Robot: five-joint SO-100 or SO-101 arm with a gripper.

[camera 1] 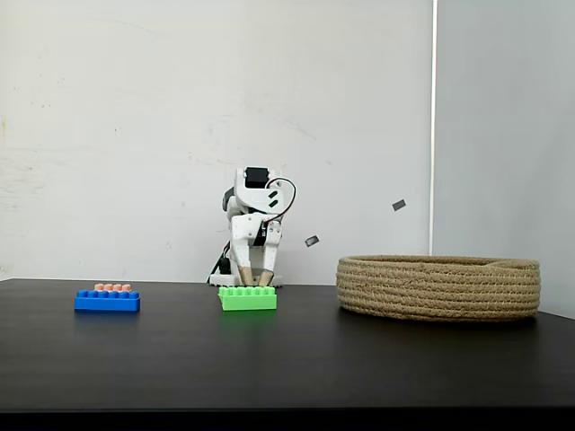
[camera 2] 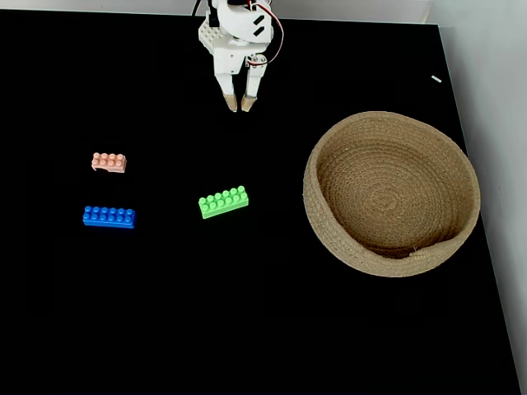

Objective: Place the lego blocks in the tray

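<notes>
A white arm's gripper (camera 2: 241, 104) hangs narrowly parted and empty over the black table (camera 2: 247, 329) in a fixed view — green brick (camera 2: 224, 202) at its 6 o'clock, well apart; pink brick (camera 2: 109, 162) and blue brick (camera 2: 109, 216) toward 8, rope basket (camera 2: 329, 239) toward 4.

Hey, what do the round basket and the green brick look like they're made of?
The basket looks like coiled tan rope, perhaps jute or cotton: spiral rows and a fuzzy matte surface show in both fixed views. The green brick looks like moulded plastic, smooth and evenly bright, with neat rows of round studs on top.
</notes>
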